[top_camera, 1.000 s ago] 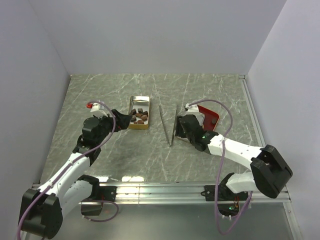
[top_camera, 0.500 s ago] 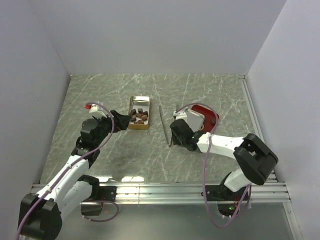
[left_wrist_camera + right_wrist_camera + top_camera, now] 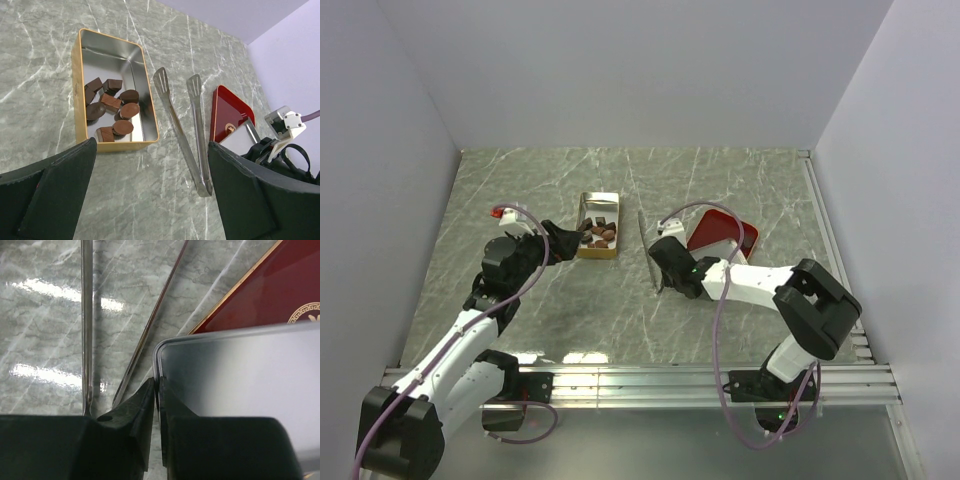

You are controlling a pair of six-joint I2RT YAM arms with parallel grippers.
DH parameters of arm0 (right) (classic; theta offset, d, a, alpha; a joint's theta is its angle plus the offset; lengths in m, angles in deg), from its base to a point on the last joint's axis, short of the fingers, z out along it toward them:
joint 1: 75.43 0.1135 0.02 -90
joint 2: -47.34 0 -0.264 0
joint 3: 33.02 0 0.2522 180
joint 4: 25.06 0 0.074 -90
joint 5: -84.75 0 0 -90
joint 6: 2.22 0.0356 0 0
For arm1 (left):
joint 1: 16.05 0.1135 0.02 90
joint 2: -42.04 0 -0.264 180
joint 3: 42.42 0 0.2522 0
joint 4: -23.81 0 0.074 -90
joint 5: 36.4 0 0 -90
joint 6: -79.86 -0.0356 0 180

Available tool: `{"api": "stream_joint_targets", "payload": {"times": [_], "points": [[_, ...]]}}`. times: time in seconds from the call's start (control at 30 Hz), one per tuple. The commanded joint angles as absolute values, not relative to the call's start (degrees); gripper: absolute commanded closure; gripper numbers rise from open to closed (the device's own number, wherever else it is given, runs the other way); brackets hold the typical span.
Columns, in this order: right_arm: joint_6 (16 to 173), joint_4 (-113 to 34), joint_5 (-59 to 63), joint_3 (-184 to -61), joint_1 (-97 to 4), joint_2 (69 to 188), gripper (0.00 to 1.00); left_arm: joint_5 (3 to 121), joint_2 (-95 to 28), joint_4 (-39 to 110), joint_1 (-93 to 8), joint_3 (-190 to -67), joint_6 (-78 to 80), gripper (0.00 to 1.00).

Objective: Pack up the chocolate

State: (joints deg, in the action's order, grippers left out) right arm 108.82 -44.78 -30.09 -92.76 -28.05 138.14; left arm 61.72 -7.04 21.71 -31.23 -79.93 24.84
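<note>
Several pieces of chocolate (image 3: 601, 233) (image 3: 112, 107) lie inside the open gold tin (image 3: 585, 212) (image 3: 76, 90). My left gripper (image 3: 563, 236) (image 3: 152, 170) hovers open just near-left of the tin, with nothing between its fingers. My right gripper (image 3: 685, 252) (image 3: 158, 385) is shut on the rim of a flat silver lid-like plate (image 3: 706, 230) (image 3: 240, 370), which tilts up over the red tray (image 3: 738, 236) (image 3: 270, 295) (image 3: 227, 112).
Metal tongs (image 3: 648, 250) (image 3: 175, 120) (image 3: 87, 315) lie on the marble tabletop between the tin and the red tray, just left of my right gripper. White walls close in the table on three sides.
My right jaws have closed onto the silver plate's rim, and the right arm has swung in leftward. The left arm has stayed put.
</note>
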Motion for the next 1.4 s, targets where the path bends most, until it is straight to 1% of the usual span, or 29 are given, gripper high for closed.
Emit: {"api": "stream_joint_targets", "payload": {"times": [0.0, 0.17, 0.2, 0.23, 0.33, 0.43, 0.47, 0.57, 0.6, 0.67, 0.7, 0.73, 0.77, 0.8, 0.83, 0.93, 0.97, 1.1, 1.17, 1.2, 1.3, 1.37], "points": [[108.3, -49.6, -33.5, -95.7, -26.9, 139.3, 0.87, 62.4, -6.3, 20.3, -31.1, -80.4, 24.0, 0.02], [107.6, -51.9, -32.6, -97.8, -26.3, 135.2, 0.94, 64.0, -6.0, 18.9, -31.1, -80.0, 23.5, 0.02], [107.0, -52.0, -32.1, -98.0, -26.4, 133.1, 0.98, 64.2, -5.7, 18.8, -31.1, -80.0, 23.4, 0.02], [106.9, -52.3, -31.5, -98.3, -26.3, 132.2, 1.00, 65.0, -5.5, 18.3, -31.1, -79.8, 23.3, 0.02], [106.1, -53.1, -29.3, -99.6, -26.3, 128.5, 1.00, 66.5, -4.2, 17.5, -31.1, -79.3, 22.6, 0.01], [105.1, -54.0, -26.2, -101.4, -26.4, 125.2, 1.00, 70.4, -2.6, 15.7, -31.1, -78.6, 21.6, 0.01], [104.8, -54.3, -25.2, -102.4, -26.3, 123.6, 1.00, 73.4, -2.3, 14.0, -31.1, -78.3, 21.4, 0.01], [104.7, -55.7, -21.1, -104.3, -26.4, 119.9, 1.00, 77.8, -1.1, 11.1, -31.1, -77.2, 20.9, 0.01], [104.4, -55.8, -19.2, -104.7, -26.3, 118.7, 1.00, 81.5, -0.2, 8.3, -31.1, -76.8, 21.0, 0.01], [104.1, -55.1, -12.9, -105.6, -26.4, 115.0, 1.00, 84.7, 0.6, 5.9, -31.1, -76.0, 21.1, 0.02], [104.2, -54.5, -10.0, -105.7, -26.5, 113.8, 1.00, 88.1, 1.6, 3.7, -31.1, -75.8, 21.2, 0.02], [104.3, -52.8, -2.4, -105.8, -26.8, 112.7, 0.99, 89.6, 2.1, 2.9, -31.2, -75.6, 21.3, 0.02], [105.0, -52.4, 0.9, -106.5, -26.9, 111.1, 0.98, 91.4, 2.7, 1.8, -31.3, -75.7, 21.2, 0.02], [105.5, -52.2, 3.6, -107.1, -27.1, 110.5, 0.98, 93.7, 3.9, 0.4, -31.4, -75.8, 21.1, 0.02], [106.1, -51.7, 9.4, -107.6, -27.2, 110.3, 0.98, 95.2, 4.5, 0.1, -31.9, -76.0, 20.3, 0.02], [108.3, -50.1, 16.4, -109.1, -27.2, 109.4, 0.97, 97.8, 7.4, 0.7, -32.9, -77.2, 17.1, 0.02], [109.6, -49.5, 20.8, -109.4, -27.2, 109.2, 0.97, 98.4, 8.0, 1.1, -33.2, -77.5, 16.3, 0.02], [113.3, -45.2, 29.9, -108.9, -27.2, 108.9, 0.97, 99.9, 11.1, 1.9, -34.0, -78.3, 14.4, 0.02], [117.5, -39.6, 34.6, -107.5, -27.3, 109.4, 0.97, 100.3, 11.9, -0.1, -34.2, -78.0, 14.7, 0.03], [119.2, -37.3, 39.7, -107.2, -27.3, 109.7, 0.97, 100.4, 12.6, -1.1, -34.2, -77.5, 15.7, 0.03], [124.4, -30.1, 45.4, -107.0, -27.1, 111.0, 0.96, 102.6, 13.5, -2.9, -34.4, -78.1, 16.5, 0.03], [126.0, -27.8, 46.3, -107.2, -27.2, 110.7, 0.96, 103.6, 13.5, -2.9, -34.6, -78.4, 17.0, 0.04]]}}
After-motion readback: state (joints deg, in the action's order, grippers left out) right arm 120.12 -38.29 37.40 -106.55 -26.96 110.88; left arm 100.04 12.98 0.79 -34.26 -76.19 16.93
